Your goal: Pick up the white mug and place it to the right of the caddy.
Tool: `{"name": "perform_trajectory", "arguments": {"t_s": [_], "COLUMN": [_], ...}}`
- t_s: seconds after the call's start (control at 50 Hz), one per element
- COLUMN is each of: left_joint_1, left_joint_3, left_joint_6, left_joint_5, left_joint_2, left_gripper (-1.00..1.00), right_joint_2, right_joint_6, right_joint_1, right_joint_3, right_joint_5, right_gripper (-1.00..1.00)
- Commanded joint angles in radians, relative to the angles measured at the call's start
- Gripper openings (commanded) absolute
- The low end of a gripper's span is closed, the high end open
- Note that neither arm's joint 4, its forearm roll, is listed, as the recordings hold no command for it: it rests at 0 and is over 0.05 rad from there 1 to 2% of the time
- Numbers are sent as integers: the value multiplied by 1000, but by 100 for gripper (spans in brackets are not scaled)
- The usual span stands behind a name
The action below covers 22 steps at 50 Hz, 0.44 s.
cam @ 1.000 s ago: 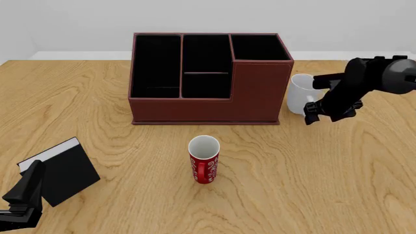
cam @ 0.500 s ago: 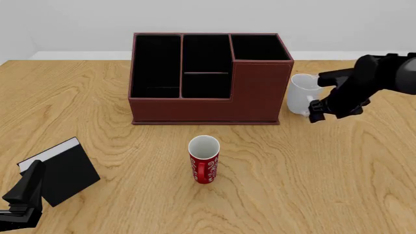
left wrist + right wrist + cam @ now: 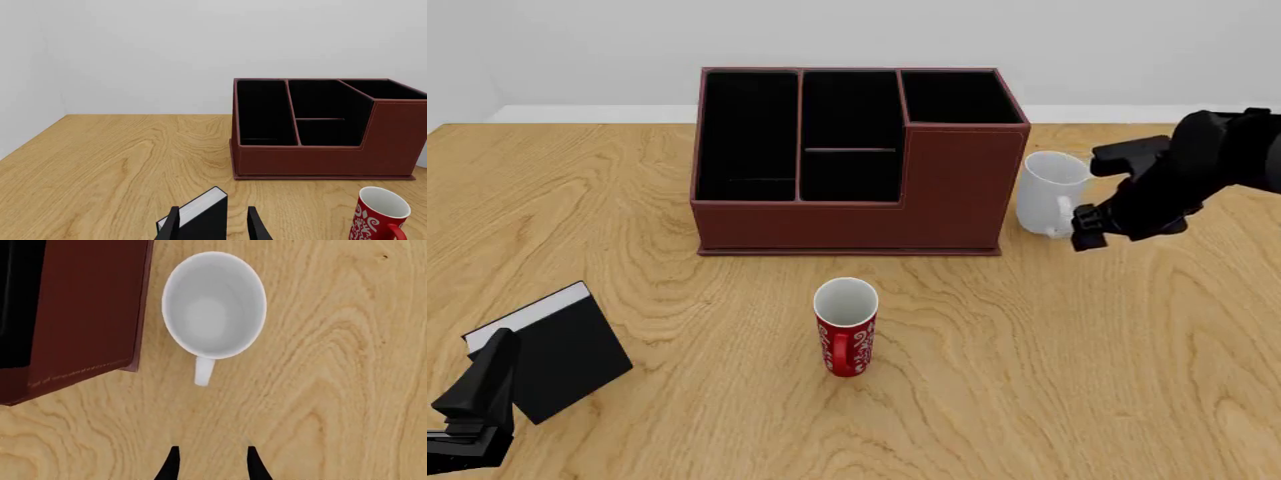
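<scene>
The white mug (image 3: 1048, 194) stands upright on the table (image 3: 1094, 350), just beside the right wall of the caddy (image 3: 857, 160), with a thin strip of wood showing between them in the right wrist view and its handle turned toward the near edge. So the mug already sits where the task wants it. The right gripper (image 3: 1090, 226) hangs close by the mug's right side, its fingers apart and empty; the right wrist view looks straight down into the mug (image 3: 213, 305) with both fingertips (image 3: 172, 465) clear of the handle. The main risk from here is a careless retreat: the arm is close enough that a swing toward the caddy could clip the rim or handle and tip the mug or shove it against the box. The left gripper (image 3: 212, 227) rests low at the near left, fingers apart, with the black book (image 3: 550, 349) lying just ahead of them; it holds nothing. The red mug (image 3: 846, 326) stands in front of the caddy, well away from the right arm.
</scene>
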Motion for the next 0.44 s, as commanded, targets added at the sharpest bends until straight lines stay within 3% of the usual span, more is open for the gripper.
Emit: {"name": "perform_trajectory", "arguments": {"t_s": [0.02, 0.44], "left_joint_1": [0, 0], "left_joint_3": [0, 0], "left_joint_6": [0, 0], "left_joint_5": [0, 0], "left_joint_2": [0, 0], "left_gripper": [100, 100], "right_joint_2": [-40, -106], "right_joint_6": [-17, -51], "right_joint_1": [-3, -12], "right_joint_3": [29, 73], "right_joint_5": [-10, -16], "right_gripper": [100, 100]}}
